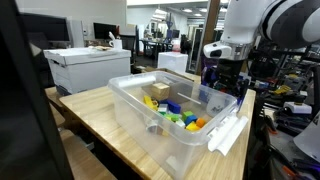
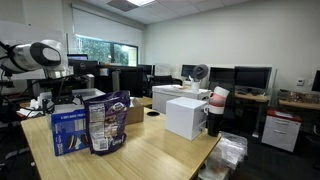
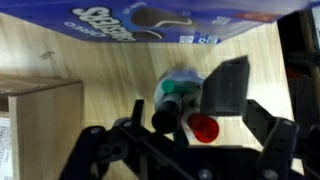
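Markers point(image 3: 178, 97), capped green and red, sit bunched in a cup on the bench just beside the blue snack packet point(image 3: 120, 25), with a cardboard box point(image 3: 40, 115) near. We judge them light, stiff and slippery; take hold across the barrels. Caps seem to face upward, long axis near vertical, though blur limits certainty. Gripper point(image 3: 195, 100) hangs above, jaws spread, holding nothing.

I'm working in an open-plan office that doubles as a lab. Desks along the far wall carry rows of dark monitors point(image 2: 250, 77), and a white storage box point(image 1: 85, 68) stands at the left. Panel lights point(image 2: 128, 4) sit in the ceiling, above a near wooden worktable point(image 2: 160, 150).
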Controlling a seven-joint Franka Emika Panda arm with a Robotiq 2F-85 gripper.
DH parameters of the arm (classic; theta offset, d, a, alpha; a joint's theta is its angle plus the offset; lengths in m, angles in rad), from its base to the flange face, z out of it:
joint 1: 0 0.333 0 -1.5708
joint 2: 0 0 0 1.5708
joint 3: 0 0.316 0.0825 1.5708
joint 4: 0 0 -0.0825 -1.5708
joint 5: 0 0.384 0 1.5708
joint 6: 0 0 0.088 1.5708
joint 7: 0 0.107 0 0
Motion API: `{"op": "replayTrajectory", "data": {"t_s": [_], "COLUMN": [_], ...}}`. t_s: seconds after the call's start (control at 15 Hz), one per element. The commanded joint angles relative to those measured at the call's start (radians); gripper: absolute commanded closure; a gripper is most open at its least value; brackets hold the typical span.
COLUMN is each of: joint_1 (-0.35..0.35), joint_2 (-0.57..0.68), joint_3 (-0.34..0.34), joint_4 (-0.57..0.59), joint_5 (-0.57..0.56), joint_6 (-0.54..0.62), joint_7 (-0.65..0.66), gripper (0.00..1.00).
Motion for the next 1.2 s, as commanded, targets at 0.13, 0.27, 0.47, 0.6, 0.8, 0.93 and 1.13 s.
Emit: {"op": "replayTrajectory", "data": {"t_s": [0.13, 0.27, 0.47, 0.6, 0.8, 0.93, 1.13], "joint_1": [-0.041, -0.045, -0.053, -0.059, -0.064, -0.066, -0.067], "joint_2": [0.003, 0.0, 0.004, 0.004, 0.004, 0.004, 0.003], "joint_3": [0.025, 0.025, 0.027, 0.027, 0.027, 0.028, 0.023], "joint_4": [0.0, -0.006, -0.004, -0.004, -0.004, -0.004, -0.004], "joint_5": [-0.076, -0.087, -0.107, -0.117, -0.125, -0.127, -0.11], "joint_6": [-0.031, -0.032, -0.039, -0.04, -0.04, -0.04, -0.036], "joint_7": [0.013, 0.014, 0.021, 0.028, 0.035, 0.037, 0.032], "gripper": [0.0, 0.0, 0.0, 0.0, 0.29, 0.4, 0.55]}}
